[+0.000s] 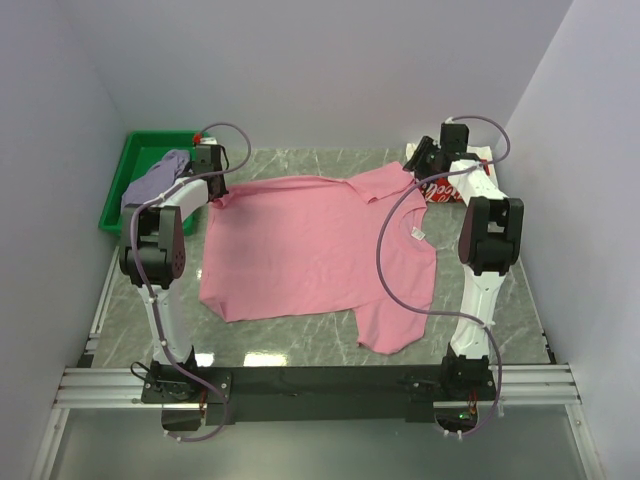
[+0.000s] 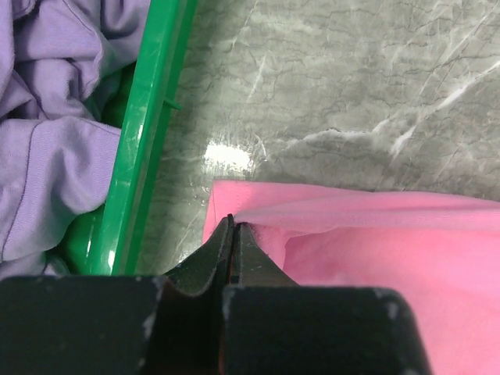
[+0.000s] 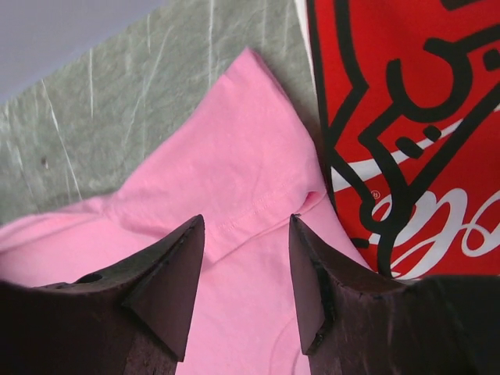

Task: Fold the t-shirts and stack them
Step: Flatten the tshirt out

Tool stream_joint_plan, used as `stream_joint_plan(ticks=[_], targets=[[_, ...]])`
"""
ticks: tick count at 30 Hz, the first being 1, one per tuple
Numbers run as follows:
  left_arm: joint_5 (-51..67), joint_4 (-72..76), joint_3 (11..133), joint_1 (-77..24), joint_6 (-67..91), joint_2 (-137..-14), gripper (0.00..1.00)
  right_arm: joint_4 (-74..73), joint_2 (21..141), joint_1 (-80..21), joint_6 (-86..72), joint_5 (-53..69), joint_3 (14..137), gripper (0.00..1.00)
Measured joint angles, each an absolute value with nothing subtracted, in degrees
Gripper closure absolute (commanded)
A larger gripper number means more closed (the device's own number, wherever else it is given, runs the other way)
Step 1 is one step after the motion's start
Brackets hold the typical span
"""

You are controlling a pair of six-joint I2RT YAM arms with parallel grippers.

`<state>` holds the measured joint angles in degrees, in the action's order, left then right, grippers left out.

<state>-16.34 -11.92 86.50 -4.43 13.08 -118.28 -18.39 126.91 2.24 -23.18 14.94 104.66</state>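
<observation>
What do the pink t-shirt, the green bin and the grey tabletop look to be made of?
The pink t-shirt: soft matte knit, likely cotton; it drapes flat, creases and shows stitched hems. The green bin: rigid moulded plastic, slightly glossy, with a thin smooth rim. The grey tabletop: marble-patterned; white veins and a glare spot suggest a polished finish; stone or printed laminate, cannot tell.
</observation>
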Motion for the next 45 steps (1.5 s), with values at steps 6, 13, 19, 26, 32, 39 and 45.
stream_joint_plan(ticks=[6, 13, 19, 26, 32, 39, 45], targets=[[-16.3, -11.9, 86.5, -4.4, 13.3, -118.4, 0.99, -18.2, 127.9, 2.7, -29.8, 11.4, 104.6, 0.45], [-15.7, -12.0, 86.5, -4.4, 13.4, -119.0, 0.99, -18.8, 132.0, 3.3, -34.2, 10.5, 105.7, 0.46], [-15.3, -12.1, 86.5, -4.4, 13.4, -119.0, 0.99, -19.7, 134.4, 3.4, -36.2, 11.1, 107.4, 0.48], [-15.3, -12.1, 86.5, -4.4, 13.3, -119.0, 0.99, -19.4, 134.6, 3.4, -37.8, 12.2, 107.6, 0.57], [-15.3, -12.4, 86.9, -4.4, 13.2, -119.0, 0.99, -19.0, 135.5, 3.4, -38.1, 13.2, 109.1, 0.55], [-15.3, -12.9, 87.1, -4.4, 13.2, -119.0, 0.99, -18.5, 135.5, 3.4, -38.1, 13.4, 109.9, 0.54], [-15.3, -13.1, 87.1, -4.4, 13.2, -119.0, 0.99, -18.1, 136.1, 3.4, -38.1, 14.5, 111.3, 0.54]])
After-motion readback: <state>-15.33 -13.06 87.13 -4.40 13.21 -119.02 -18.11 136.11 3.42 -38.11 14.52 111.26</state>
